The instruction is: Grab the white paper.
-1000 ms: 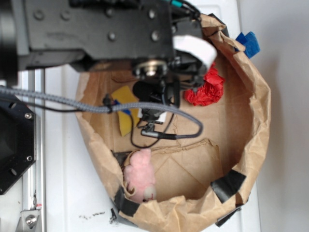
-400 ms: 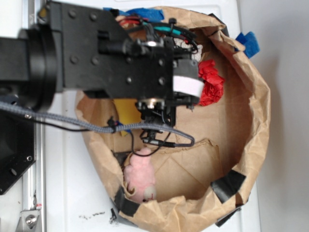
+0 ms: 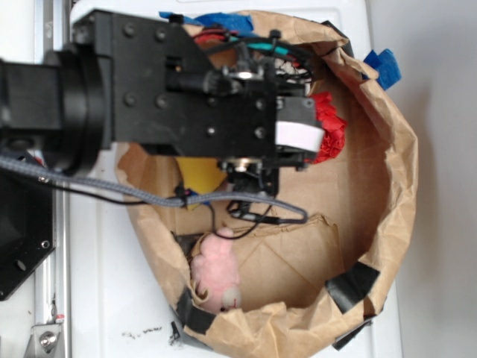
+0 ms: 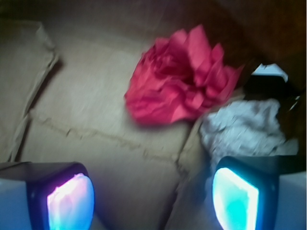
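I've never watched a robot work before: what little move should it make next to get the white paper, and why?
Probably a small sideways shift toward the white paper. In the wrist view the open tool has bare cardboard between its fingers, the red paper lies ahead, and the white wad sits just beyond one finger, not between them.

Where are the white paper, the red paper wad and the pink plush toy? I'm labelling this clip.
white paper (image 4: 249, 132): wrist view, on its creased middle.
red paper wad (image 4: 184, 79): wrist view, on its centre folds.
pink plush toy (image 3: 218, 272): exterior view, on its body.
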Controlling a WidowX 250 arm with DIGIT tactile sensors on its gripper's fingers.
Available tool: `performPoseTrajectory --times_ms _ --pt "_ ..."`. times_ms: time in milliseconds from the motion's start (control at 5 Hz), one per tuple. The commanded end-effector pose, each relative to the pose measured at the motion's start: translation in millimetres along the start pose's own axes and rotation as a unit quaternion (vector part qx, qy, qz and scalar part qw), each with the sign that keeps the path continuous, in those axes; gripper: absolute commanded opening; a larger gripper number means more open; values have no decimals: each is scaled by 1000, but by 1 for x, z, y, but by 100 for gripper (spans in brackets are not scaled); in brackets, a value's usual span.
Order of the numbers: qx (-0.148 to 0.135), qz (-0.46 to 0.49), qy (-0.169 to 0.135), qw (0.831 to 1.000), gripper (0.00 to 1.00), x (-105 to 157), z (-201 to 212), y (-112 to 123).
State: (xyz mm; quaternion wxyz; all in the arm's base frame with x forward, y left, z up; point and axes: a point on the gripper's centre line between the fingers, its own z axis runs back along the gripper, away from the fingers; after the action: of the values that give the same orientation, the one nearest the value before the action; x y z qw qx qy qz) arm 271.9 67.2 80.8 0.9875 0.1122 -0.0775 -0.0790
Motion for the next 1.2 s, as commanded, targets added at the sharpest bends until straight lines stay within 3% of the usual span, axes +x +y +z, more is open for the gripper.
performPoseTrajectory --times_ms 0,400,1000 --pt "42 65 -30 997 100 26 11 36" --pt "58 60 -15 996 100 17 7 49" --pt "69 21 1 997 100 2 -5 45"
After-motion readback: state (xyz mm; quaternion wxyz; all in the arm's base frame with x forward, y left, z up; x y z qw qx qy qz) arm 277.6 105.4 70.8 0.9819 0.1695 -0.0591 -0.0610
